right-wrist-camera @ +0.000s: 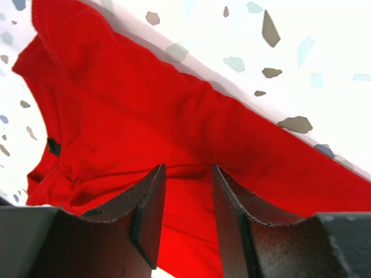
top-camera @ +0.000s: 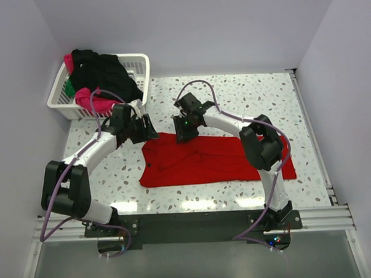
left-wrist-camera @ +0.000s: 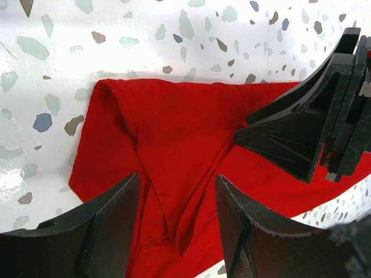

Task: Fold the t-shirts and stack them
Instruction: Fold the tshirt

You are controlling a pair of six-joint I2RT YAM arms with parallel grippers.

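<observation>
Tabletop point(top-camera: 245, 99) of speckled white terrazzo, pale walls point(top-camera: 199, 27), red t-shirt point(top-camera: 199, 166) on it

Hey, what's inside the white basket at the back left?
The white lattice basket holds crumpled clothes: a black garment on top, spilling over the rim, with magenta-pink cloth and a bit of green cloth beside it. Anything beneath is covered.

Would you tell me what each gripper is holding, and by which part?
The left gripper is open above the red t-shirt, holding nothing; the right gripper straddles its far edge, grip unclear.
</observation>
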